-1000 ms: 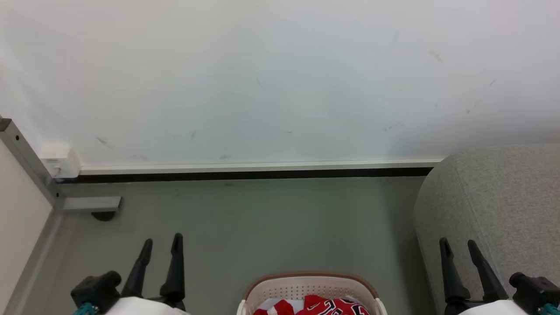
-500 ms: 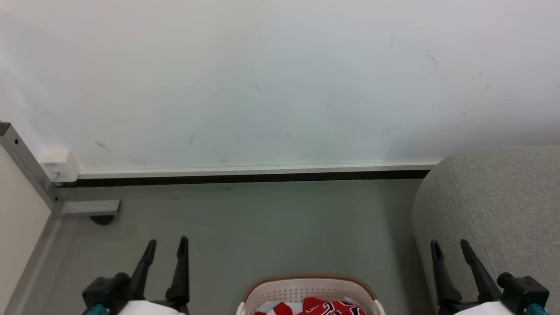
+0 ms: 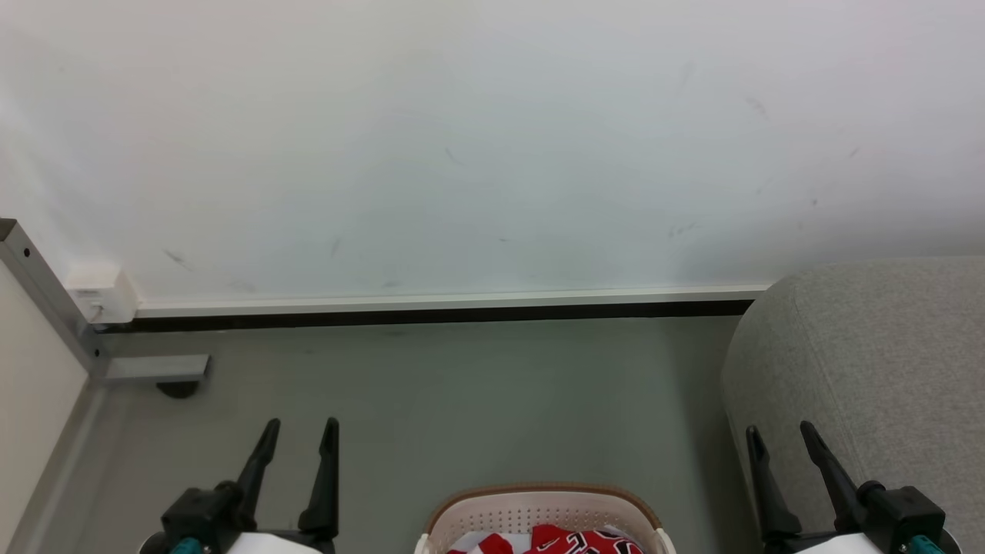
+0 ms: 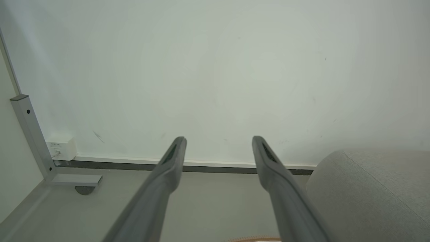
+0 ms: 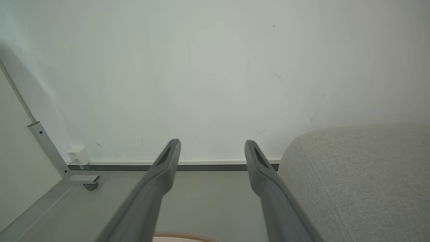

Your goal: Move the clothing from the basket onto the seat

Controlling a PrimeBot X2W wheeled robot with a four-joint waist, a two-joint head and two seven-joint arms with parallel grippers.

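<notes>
At the bottom edge of the head view, closest to the robot, the basket [image 3: 539, 509] stands on the grey-green floor [image 3: 462, 385]. The frame cuts it off, so just its tan rim and far perforated wall show. The clothing [image 3: 585, 542] lies inside it, a red heap with white and black markings, sitting below the rim.

On either side of the basket, the left gripper [image 3: 302, 425] and the right gripper [image 3: 779, 428] point away from the robot. Each pair of fingers [image 4: 168, 168] is spread wide with nothing between them, and both wrist views show the same gap. The left gripper hangs over bare floor, apart from the basket. The right one shows against the rounded near corner of the seat [image 3: 885, 354]; whether it touches the fabric cannot be told.

The seat fills the right side, with a strip of floor between it and the basket.

Farther on, the floor runs to a dark strip and a white baseboard [image 3: 446, 295] at the foot of a pale, faintly scuffed wall [image 3: 462, 138]. At the far left, a grey metal post [image 3: 46, 300] meets the floor beside a small white box [image 3: 100, 291].
</notes>
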